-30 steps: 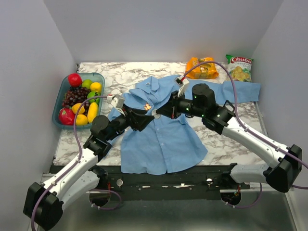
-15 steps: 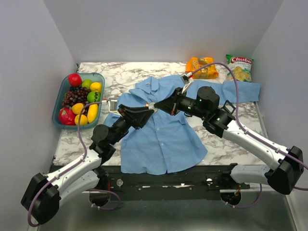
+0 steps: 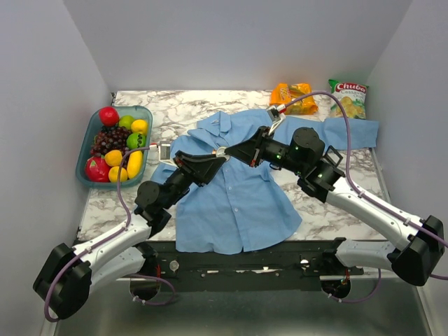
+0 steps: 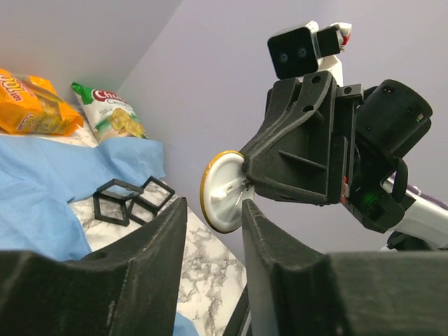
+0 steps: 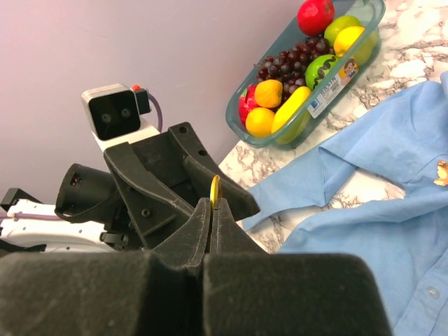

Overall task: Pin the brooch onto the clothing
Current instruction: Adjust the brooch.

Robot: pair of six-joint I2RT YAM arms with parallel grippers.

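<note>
A white-and-grey marbled tabletop [image 3: 175,105] carries a large light blue long-sleeved collared shirt [image 3: 238,203]. The shirt is spread flat with its collar toward 12 o'clock and its button row running to 6 o'clock.

Two black-and-white arms reach in over it, the left from 7 o'clock and the right from 4 o'clock. Their tips meet nose to nose above the shirt's chest, just below the collar.

At the shirt's 9 o'clock stands a teal plastic tub [image 3: 83,150] filled with mixed fruit. At its 1 o'clock lie an orange snack bag [image 3: 294,98] and a green-and-white chip bag [image 3: 348,98], side by side. Two small black square trays [image 4: 114,201] sit touching on the marble at the shirt's 3 o'clock edge.

The right pincer [image 5: 212,210] is clamped tight on the brooch, a white round disc with a gold rim [image 4: 222,192], held edge-up off the cloth. The left pincer [image 4: 213,206] stands partly apart, gripping nothing. The disc sits just past its fingertips and in line with the gap. Whether they touch it I cannot tell.

A tiny orange-and-gold thing [image 5: 442,172] rests on the shirt's blue fabric, at 3 o'clock in the right wrist view. It is apart from both pincers. Whether it is fastened cannot be made out.
</note>
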